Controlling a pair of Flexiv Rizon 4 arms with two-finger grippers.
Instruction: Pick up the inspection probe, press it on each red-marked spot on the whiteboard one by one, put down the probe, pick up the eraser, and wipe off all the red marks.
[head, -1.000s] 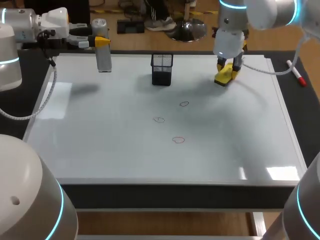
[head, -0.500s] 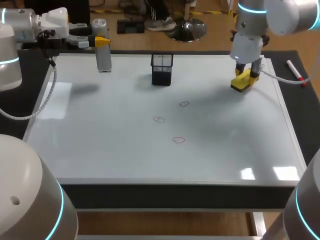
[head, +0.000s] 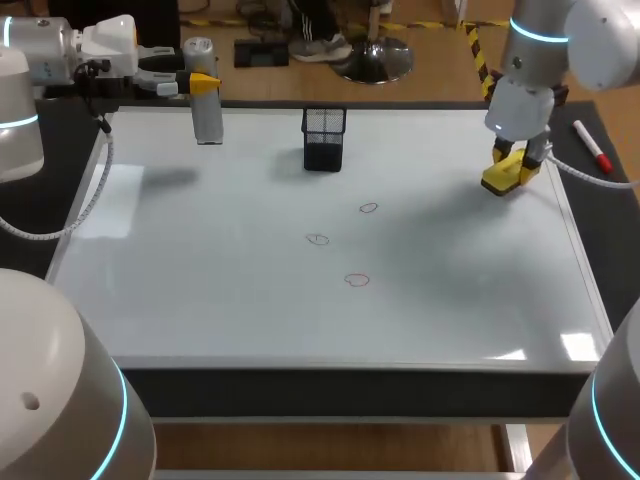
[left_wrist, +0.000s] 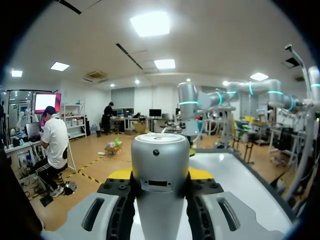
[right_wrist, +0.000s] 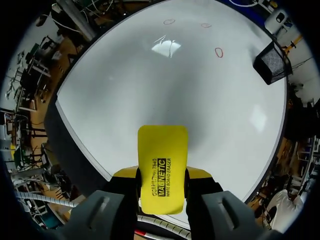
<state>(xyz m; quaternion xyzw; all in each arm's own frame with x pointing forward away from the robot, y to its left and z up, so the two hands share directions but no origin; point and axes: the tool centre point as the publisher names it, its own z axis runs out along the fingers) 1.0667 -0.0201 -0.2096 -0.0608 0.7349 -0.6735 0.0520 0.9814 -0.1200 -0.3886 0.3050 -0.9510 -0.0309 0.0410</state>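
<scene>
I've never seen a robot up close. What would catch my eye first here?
Probably the bright yellow eraser, gripped by the right gripper at the far right side of the whiteboard. Next comes the silver inspection probe, held upright by the left gripper near the board's far left corner. Then there are the three small red circles drawn near its middle.

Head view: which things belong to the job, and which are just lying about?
Job: probe, eraser, red marks, whiteboard.
Lying about: mesh cup, marker.
</scene>
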